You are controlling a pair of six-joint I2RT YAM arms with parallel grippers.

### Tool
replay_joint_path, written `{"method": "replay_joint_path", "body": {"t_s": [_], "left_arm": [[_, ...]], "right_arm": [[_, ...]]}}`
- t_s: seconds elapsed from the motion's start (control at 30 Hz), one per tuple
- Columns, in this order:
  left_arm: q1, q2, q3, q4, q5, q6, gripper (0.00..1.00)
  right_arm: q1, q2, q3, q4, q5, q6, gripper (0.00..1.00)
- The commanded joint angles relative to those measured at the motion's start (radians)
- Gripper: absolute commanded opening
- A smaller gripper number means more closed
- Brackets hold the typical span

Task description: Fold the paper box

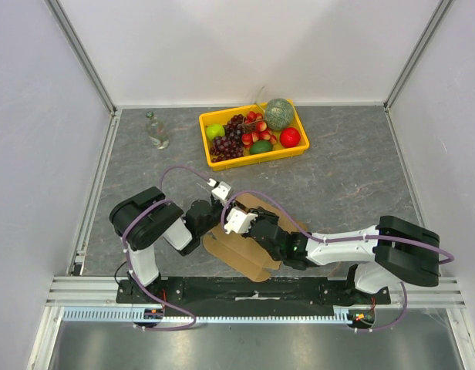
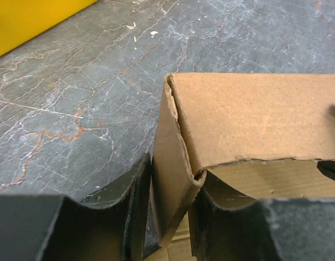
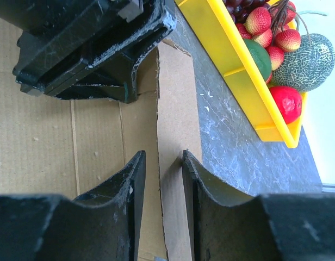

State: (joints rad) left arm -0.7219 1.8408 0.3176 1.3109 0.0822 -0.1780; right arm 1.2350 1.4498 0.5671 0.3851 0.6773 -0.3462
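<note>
The paper box (image 1: 241, 250) is brown cardboard, partly set up, lying near the front edge between the two arms. My left gripper (image 1: 227, 202) is at its far left corner. In the left wrist view the left gripper (image 2: 172, 217) is closing on an upright side flap (image 2: 170, 163), next to a folded top panel (image 2: 254, 114). My right gripper (image 1: 249, 214) reaches in from the right. In the right wrist view the right gripper (image 3: 163, 206) is closed to a narrow gap astride a wall (image 3: 175, 125) of the box. The left gripper's black body (image 3: 86, 49) is just ahead.
A yellow fruit tray (image 1: 245, 161) with grapes, strawberries, a melon and a red fruit stands at the back centre. It also shows in the left wrist view (image 2: 26, 22) and the right wrist view (image 3: 233, 60). A clear bottle (image 1: 156, 129) stands at the back left.
</note>
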Motion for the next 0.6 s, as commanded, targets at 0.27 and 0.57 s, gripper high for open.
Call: {"method": "replay_joint_path", "body": {"t_s": [0.27, 0.57], "left_arm": [[-0.105, -0.022, 0.015, 0.353, -0.304, 0.149, 0.34], [-0.151, -0.011, 0.041, 0.353, -0.409, 0.176, 0.19]], "right_arm": [[0.006, -0.002, 0.019, 0.001, -0.047, 0.067, 0.4], [0.004, 0.003, 0.024, -0.006, -0.051, 0.078, 0.4]]}}
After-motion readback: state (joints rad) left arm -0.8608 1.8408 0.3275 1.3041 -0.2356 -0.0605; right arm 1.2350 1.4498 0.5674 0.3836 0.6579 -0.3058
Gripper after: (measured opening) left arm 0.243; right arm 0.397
